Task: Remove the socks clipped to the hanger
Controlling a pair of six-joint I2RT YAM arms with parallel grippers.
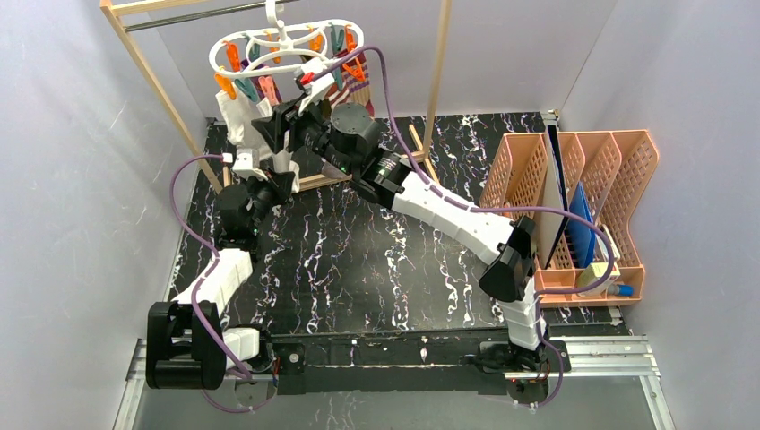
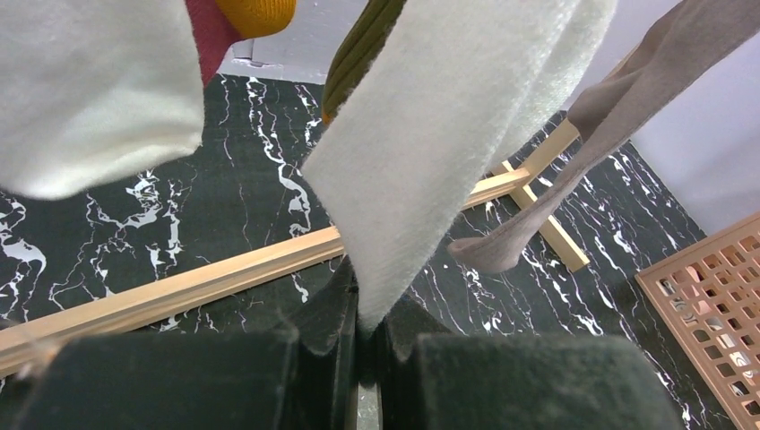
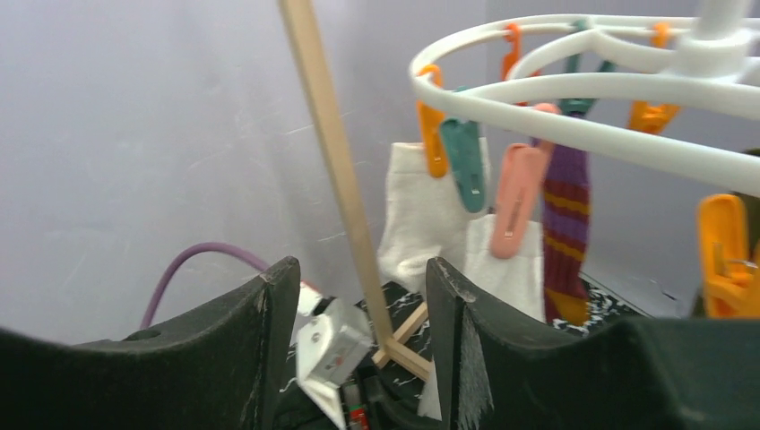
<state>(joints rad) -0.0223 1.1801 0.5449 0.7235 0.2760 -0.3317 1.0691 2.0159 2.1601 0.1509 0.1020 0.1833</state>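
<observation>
The white hanger (image 1: 287, 43) hangs from the wooden rack with orange, teal and pink pegs; its ring also shows in the right wrist view (image 3: 574, 90). My left gripper (image 2: 367, 336) is shut on the lower tip of a white sock (image 2: 448, 134) that hangs down into it. A second white sock (image 2: 90, 90), a tan sock (image 2: 609, 125) and striped socks hang around it. My right gripper (image 3: 363, 278) is open and empty beside the hanger, level with the clipped white socks (image 3: 417, 224) and a purple striped sock (image 3: 565, 233). In the top view both grippers sit under the hanger (image 1: 273, 134).
The wooden rack's slanted post (image 3: 332, 161) crosses in front of my right gripper, and its base bars (image 2: 179, 291) lie on the black marbled table. An orange file organizer (image 1: 591, 206) stands at the right edge. Grey walls close in on both sides.
</observation>
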